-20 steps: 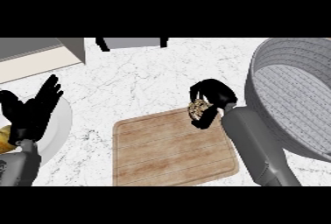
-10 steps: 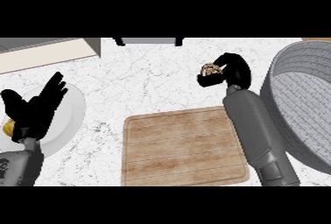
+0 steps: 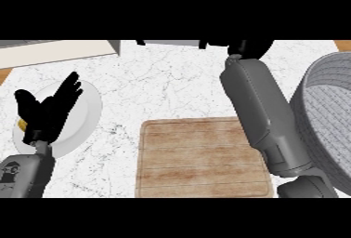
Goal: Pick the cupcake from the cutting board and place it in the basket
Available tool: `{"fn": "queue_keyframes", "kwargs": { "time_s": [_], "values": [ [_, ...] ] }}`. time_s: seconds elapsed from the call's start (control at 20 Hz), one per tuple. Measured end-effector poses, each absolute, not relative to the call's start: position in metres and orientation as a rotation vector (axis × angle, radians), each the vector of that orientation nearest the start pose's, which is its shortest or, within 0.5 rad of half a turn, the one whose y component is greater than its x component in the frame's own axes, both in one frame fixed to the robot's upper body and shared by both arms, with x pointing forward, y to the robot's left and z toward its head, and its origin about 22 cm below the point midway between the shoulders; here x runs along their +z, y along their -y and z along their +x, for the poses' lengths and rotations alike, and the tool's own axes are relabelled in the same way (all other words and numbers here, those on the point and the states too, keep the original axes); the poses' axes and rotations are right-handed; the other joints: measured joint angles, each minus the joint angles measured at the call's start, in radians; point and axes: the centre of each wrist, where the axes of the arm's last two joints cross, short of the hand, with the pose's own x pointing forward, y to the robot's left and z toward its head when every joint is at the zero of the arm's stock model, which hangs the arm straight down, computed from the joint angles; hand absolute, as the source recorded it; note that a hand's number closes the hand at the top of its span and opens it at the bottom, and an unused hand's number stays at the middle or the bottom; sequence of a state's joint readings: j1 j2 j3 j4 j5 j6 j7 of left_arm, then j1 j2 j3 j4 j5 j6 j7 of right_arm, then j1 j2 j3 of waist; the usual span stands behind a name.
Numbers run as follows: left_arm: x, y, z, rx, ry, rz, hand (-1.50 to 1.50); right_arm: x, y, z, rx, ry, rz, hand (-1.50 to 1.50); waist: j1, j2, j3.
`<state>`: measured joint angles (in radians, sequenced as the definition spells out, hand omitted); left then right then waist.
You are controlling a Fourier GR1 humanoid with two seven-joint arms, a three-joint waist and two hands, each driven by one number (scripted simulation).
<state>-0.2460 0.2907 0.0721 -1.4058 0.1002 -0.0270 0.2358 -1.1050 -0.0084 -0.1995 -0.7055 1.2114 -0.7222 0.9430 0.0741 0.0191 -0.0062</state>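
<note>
The right hand (image 3: 250,48), its grip impossible to tell, is stretching past the cutting board (image 3: 198,158); the left hand (image 3: 47,111) is resting spread. The cupcake, unseen, is likely light and crushable, so it is best held at the base.

**Off-task items, left side and top edge**

White round plate (image 3: 87,110) sits at the far left of the white marbled table (image 3: 165,83). A small yellow thing (image 3: 22,124) lies by the plate's left rim, mostly hidden. Pale flat box (image 3: 55,51) top-left. Grey object (image 3: 168,42) top centre, cut off.
</note>
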Motion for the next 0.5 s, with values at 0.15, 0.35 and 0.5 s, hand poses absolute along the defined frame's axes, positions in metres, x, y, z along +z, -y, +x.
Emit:
{"fn": "queue_keyframes", "kwargs": {
  "time_s": [0.15, 0.35, 0.5],
  "values": [
    [0.051, -0.294, 0.304, -0.133, 1.412, 0.148, 0.00, 0.175, 0.097, 0.453, -0.141, 1.252, -1.320, 1.50, -0.003, -0.002, 0.000],
    [0.049, -0.293, 0.305, -0.127, 1.413, 0.150, 0.00, 0.205, 0.096, 0.462, -0.145, 1.237, -1.447, 1.50, -0.009, -0.001, 0.001],
    [0.046, -0.295, 0.305, -0.125, 1.408, 0.152, 0.00, 0.227, 0.098, 0.467, -0.164, 1.218, -1.525, 1.50, -0.010, 0.001, 0.001]
  ]
}}
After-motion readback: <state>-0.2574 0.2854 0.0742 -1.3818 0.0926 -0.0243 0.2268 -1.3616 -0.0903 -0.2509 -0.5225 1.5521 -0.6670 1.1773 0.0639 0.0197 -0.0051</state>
